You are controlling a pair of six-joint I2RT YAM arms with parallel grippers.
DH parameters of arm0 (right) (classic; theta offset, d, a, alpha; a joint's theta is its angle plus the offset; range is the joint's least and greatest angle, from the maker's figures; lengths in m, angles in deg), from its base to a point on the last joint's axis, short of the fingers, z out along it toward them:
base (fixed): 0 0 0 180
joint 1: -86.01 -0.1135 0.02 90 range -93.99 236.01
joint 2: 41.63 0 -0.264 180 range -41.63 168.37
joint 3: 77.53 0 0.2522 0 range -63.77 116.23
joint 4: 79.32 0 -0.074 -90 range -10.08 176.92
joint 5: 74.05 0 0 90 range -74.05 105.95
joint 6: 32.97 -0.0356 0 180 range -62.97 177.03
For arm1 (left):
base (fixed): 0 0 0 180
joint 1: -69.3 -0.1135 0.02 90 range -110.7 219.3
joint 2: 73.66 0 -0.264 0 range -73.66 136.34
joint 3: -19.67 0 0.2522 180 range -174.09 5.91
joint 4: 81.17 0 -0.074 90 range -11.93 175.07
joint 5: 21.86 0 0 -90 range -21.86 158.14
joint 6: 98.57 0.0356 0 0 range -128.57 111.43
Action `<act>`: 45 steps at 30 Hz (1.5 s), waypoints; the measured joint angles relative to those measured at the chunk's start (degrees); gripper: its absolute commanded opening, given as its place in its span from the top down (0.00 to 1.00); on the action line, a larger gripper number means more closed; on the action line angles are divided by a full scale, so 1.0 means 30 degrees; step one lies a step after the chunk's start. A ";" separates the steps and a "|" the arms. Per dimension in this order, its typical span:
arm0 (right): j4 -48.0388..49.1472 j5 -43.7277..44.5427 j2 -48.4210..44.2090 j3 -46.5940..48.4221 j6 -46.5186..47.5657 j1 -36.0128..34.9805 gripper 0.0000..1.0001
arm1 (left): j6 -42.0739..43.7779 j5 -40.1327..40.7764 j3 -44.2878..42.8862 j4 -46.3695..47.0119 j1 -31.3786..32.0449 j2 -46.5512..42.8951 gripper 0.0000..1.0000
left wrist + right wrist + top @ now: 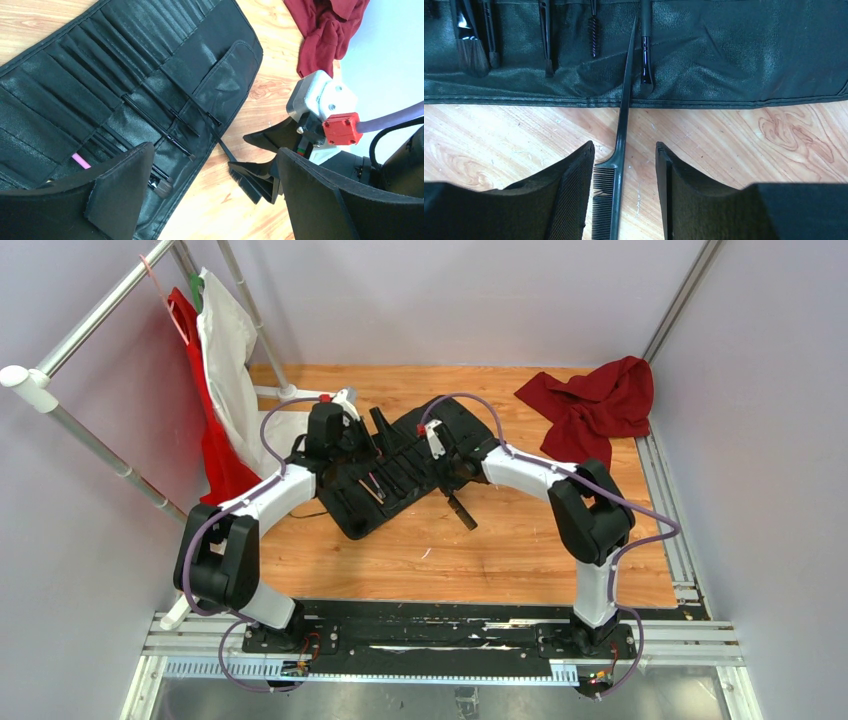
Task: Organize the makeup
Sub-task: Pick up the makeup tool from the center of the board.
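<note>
A thin black tail comb (618, 170) lies on the wood floor with its tail resting on the black roll-up case (734, 55). My right gripper (624, 165) is open and straddles the comb's toothed end; the teeth lie close to the left finger (569, 200). Several black brushes (545, 40) and a spoolie (594, 35) sit in the case's slots. My left gripper (215, 175) is open and empty above the case, where a pink handle (80, 161) and brush heads (161, 187) show. In the top view the comb (463, 512) lies just off the case (400, 475).
A red cloth (595, 400) lies at the back right of the wood floor. White and red cloths (225, 370) hang on a metal rack at the left. Grey walls close in the sides. The two grippers (362, 445) (458, 490) are close together over the case.
</note>
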 measured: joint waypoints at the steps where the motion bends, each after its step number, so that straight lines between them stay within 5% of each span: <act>1: 0.0000 0.0000 0.0058 0.0007 0.0007 -0.0007 0.52 | 0.0000 -0.0036 0.0036 0.0058 -0.0036 0.0000 0.02; 19: 0.0029 -0.0087 0.1239 0.0313 0.0313 -0.0073 0.55 | -0.0080 -0.0452 0.0277 0.0240 -0.0350 0.0117 0.02; 45: 0.0670 -0.2149 0.1260 -0.0022 0.0328 0.0583 0.71 | -0.0117 -0.0495 0.0503 0.0488 -0.0707 0.0117 0.02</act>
